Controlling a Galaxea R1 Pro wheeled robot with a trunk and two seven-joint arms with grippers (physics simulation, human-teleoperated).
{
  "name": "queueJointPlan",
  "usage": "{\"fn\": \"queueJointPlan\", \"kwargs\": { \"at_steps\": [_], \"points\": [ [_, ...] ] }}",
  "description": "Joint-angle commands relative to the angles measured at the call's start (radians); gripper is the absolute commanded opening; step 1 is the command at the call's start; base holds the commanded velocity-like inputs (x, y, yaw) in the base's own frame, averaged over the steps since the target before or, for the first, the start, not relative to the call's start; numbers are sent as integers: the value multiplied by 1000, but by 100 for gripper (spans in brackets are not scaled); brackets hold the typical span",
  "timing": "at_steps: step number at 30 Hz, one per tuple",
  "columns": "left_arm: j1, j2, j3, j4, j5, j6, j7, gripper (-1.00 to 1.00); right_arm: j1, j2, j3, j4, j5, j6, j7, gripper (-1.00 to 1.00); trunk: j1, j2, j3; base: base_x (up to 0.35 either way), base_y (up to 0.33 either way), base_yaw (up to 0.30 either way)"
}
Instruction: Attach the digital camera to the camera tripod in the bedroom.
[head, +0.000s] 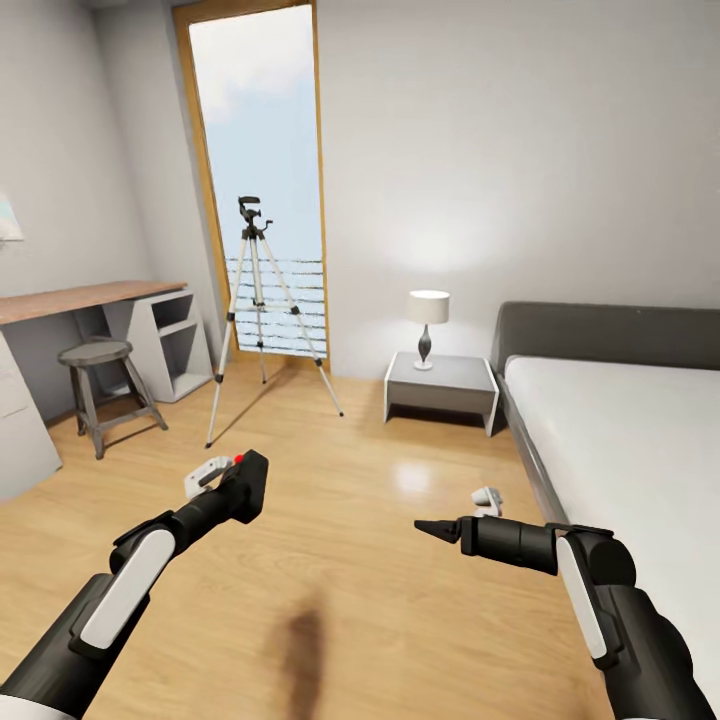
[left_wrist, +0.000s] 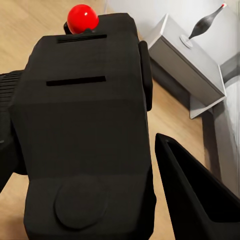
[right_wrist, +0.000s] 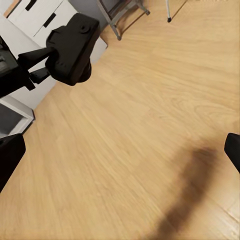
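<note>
My left tool (head: 222, 482) grips the camera (head: 243, 487); my right tool (head: 428, 527) hangs released. The tripod (head: 256, 300) stands well off at 11 o'clock by the window. I should drive closer, keeping the camera level, then align with the head.

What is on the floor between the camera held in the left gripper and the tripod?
In the head view, bare wood floor separates the digital camera from the camera tripod.
</note>
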Motion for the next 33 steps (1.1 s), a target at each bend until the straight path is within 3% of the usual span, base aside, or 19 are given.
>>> {"fn": "queueJointPlan", "kwargs": {
  "at_steps": [1, 33],
  "points": [
    [-1, -1, -2, -2, 7, 1, 9, -100, -1, 0, 0, 0, -7, 8, -2, 100, -4, 7, 2, 0, 0, 0],
    [-1, -7, -2, -6, 6, 4, 5, -100, -1, -1, 0, 0, -6, 8, -2, 100, -127, 231, 102, 0, 0, 0]
  ]
}}
